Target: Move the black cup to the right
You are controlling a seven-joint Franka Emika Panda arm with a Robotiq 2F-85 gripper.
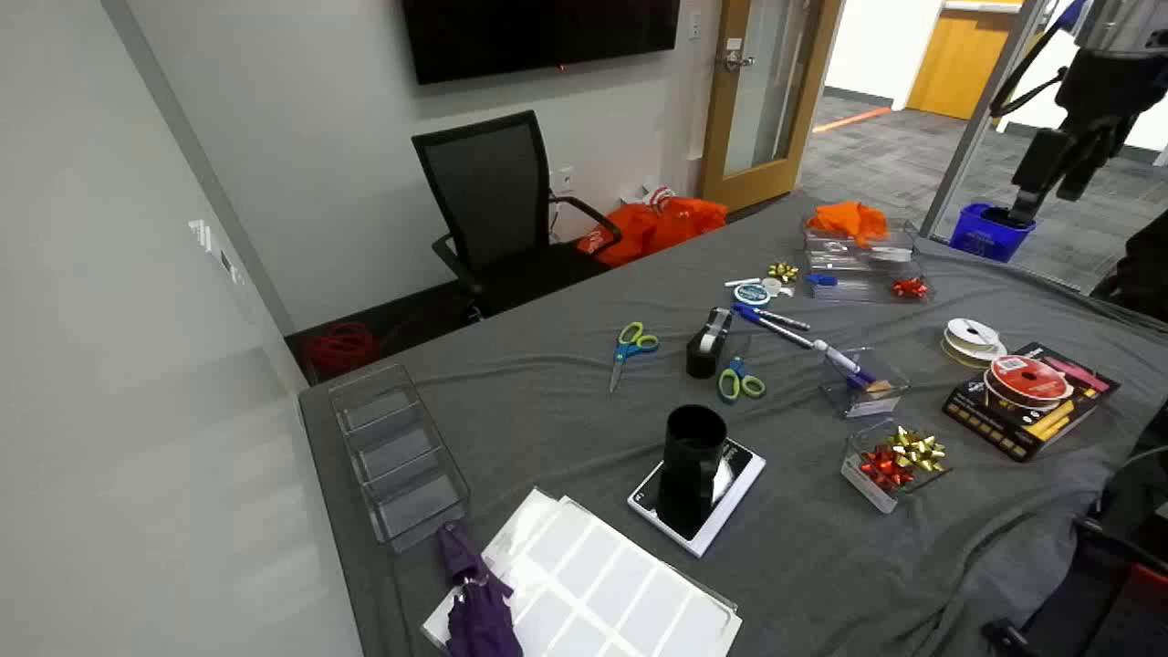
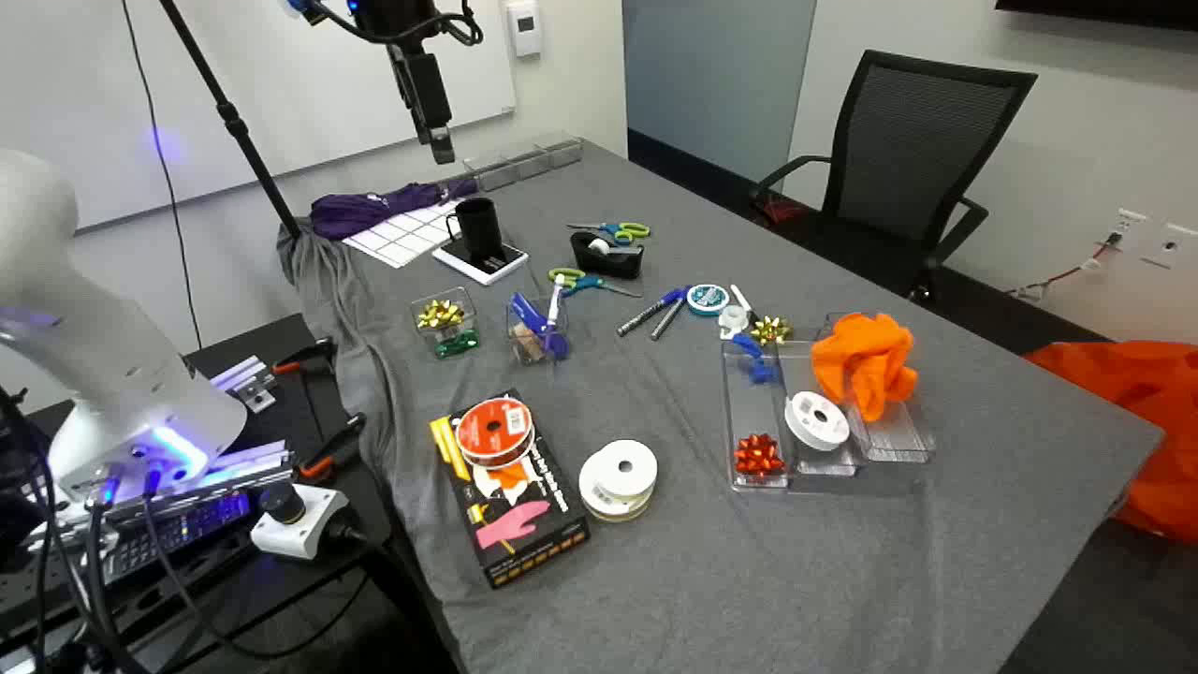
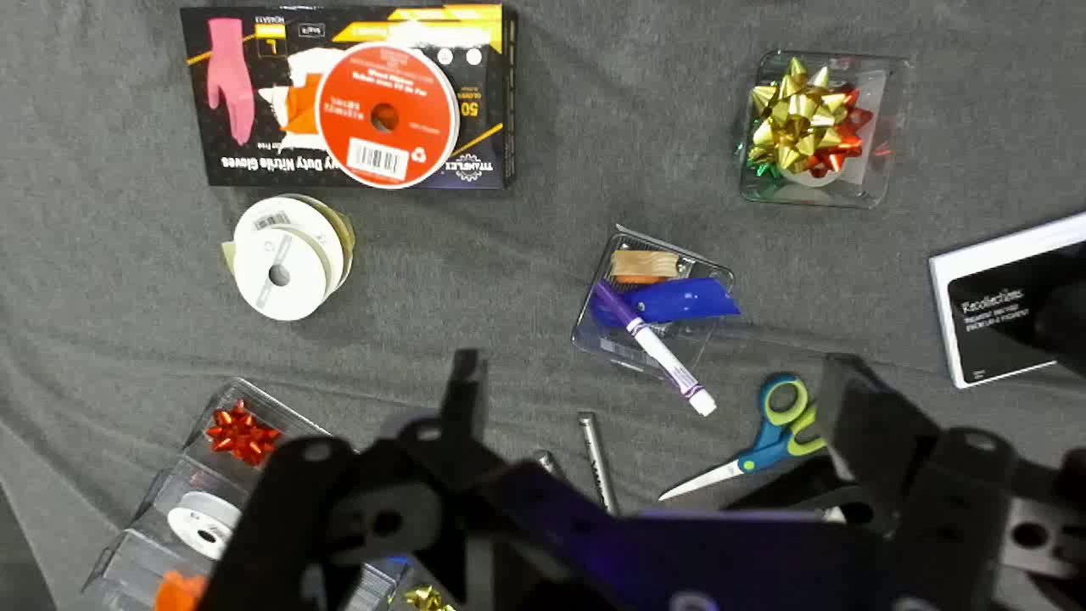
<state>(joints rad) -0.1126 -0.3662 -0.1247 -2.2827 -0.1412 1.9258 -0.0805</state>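
Note:
The black cup stands upright on a flat black, white-edged slab. In an exterior view the cup shows its handle on one side, and the slab lies under it. In the wrist view the slab is cut by the right edge, and a dark blurred shape there appears to be part of the cup. My gripper hangs high above the table, well apart from the cup; it also shows in an exterior view. In the wrist view my gripper's fingers are wide apart with nothing held between them.
Near the cup lie a tape dispenser, scissors, a white grid-patterned board and a purple umbrella. Small clear boxes hold bows and a marker. A glove box bears a red ribbon spool.

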